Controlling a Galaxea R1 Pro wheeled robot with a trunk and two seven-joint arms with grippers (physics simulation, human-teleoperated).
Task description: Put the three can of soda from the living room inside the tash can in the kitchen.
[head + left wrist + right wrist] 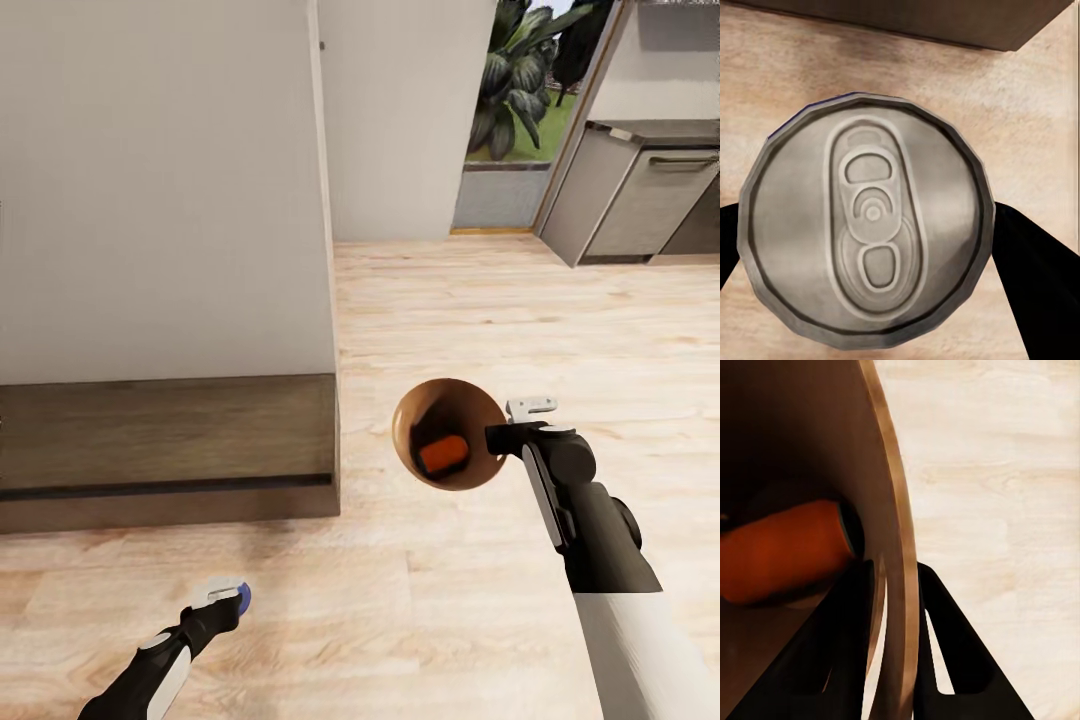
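While the head view looks down over a light wood floor (420, 600), the trash can (410, 445) sits out in the open, just right of the corner of a low dark-wood cabinet (165, 450) that runs along a pale wall. An orange soda can (443, 455) lies on its side inside the trash can. The right pincer (498, 437) is at the trash can's right-hand rim, closed over that rim, with the black and white arm running back from it. On the near side of the trash can and off to its left, the left pincer (228, 598) holds a dark blue soda can (241, 597) above the floor, well apart from the bin. Beyond the trash can, grey kitchen cabinets (640, 195) and a window with green plants (520, 80) show.

From the left wrist, the blue can's silvery top (870, 225) with its pull tab faces the camera, a thin blue edge showing at its side. Two black fingers (1035, 262) press against opposite sides of it, so the pincer is closed on the can. Floor and the cabinet's dark edge lie beyond.

From the right wrist, the trash can's thin copper wall (896, 547) runs between the two black fingers (952, 652), one inside and one outside, gripping it. The orange can (784, 551) rests in the dark interior, just beside the inner finger.
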